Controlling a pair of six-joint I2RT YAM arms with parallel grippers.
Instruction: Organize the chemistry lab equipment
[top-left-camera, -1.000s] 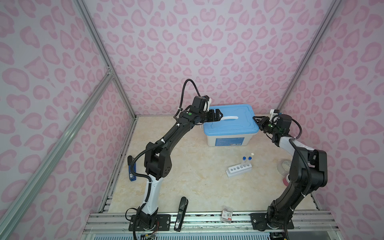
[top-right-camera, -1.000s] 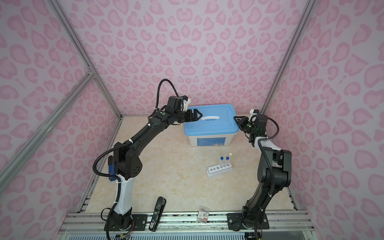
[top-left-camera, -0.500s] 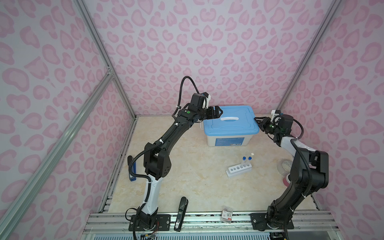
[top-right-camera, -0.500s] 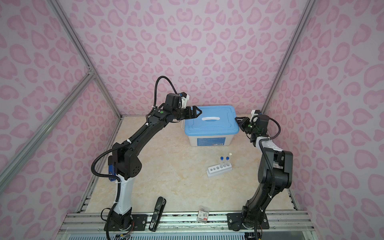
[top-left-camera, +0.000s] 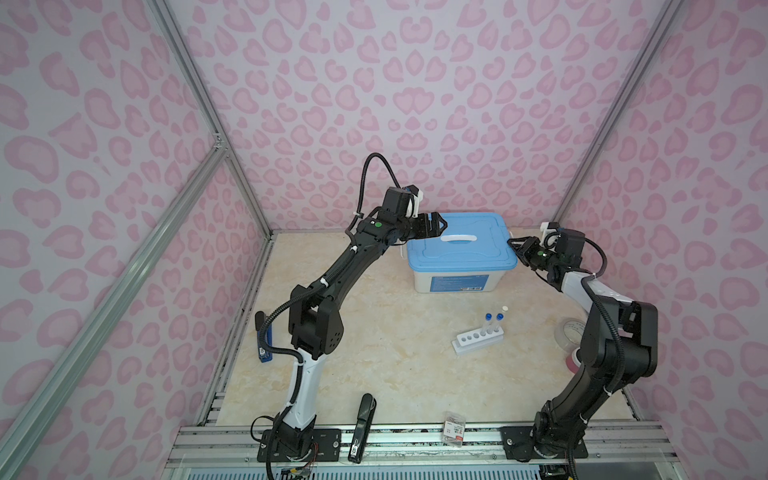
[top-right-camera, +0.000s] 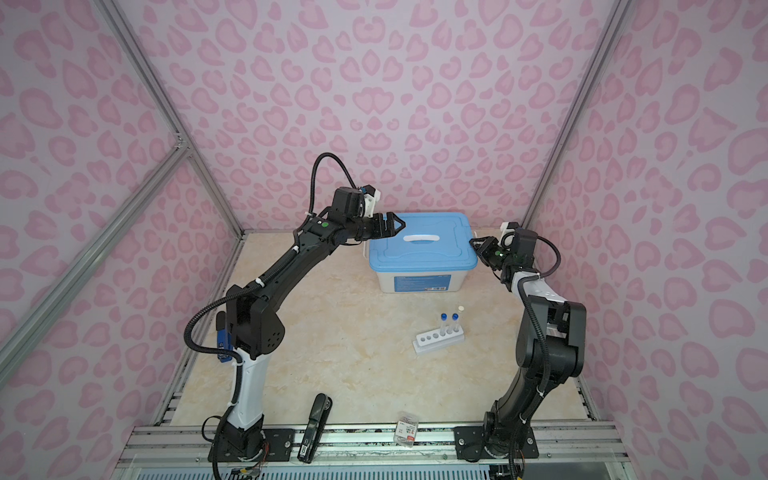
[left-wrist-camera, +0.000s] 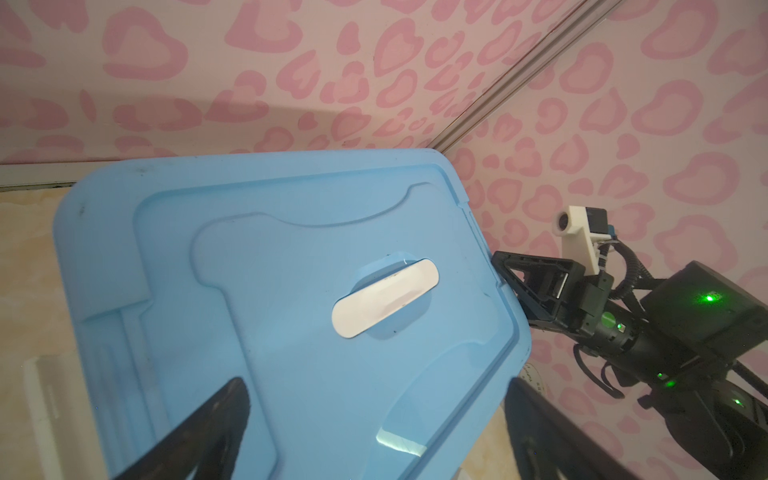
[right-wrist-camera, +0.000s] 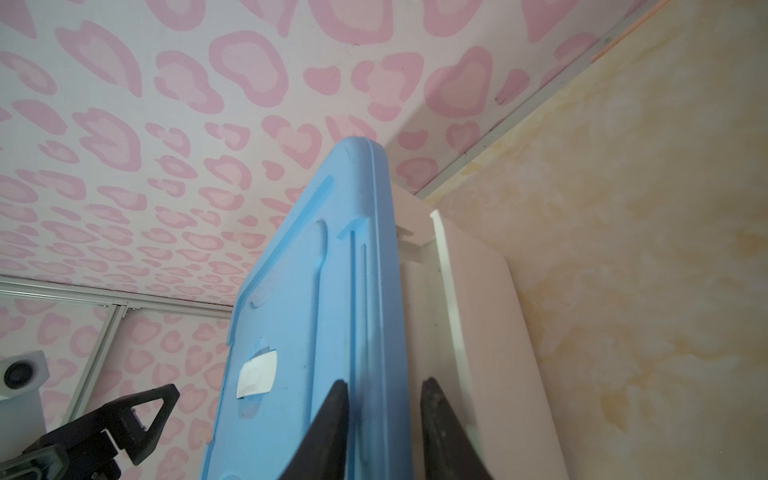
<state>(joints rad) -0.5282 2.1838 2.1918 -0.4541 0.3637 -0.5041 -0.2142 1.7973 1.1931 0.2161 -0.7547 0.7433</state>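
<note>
Both fingers (right-wrist-camera: 330, 419) of the right gripper (right-wrist-camera: 380, 419) straddle the blue lid (right-wrist-camera: 299, 316) edge.

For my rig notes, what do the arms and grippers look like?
Left arm and right arm: black jointed segments, one white link each, a ribbed black cable alongside, green lights near the wrists. Left gripper and right gripper: black triangular open-frame fingers, white camera mounts.

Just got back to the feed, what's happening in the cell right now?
Both arms are at the blue lid of the storage box. The fingers of the right gripper straddle its right rim; whether they pinch it is unclear. The left gripper hovers open over the lid's left end. Three capped tubes stand in the rack.
</note>
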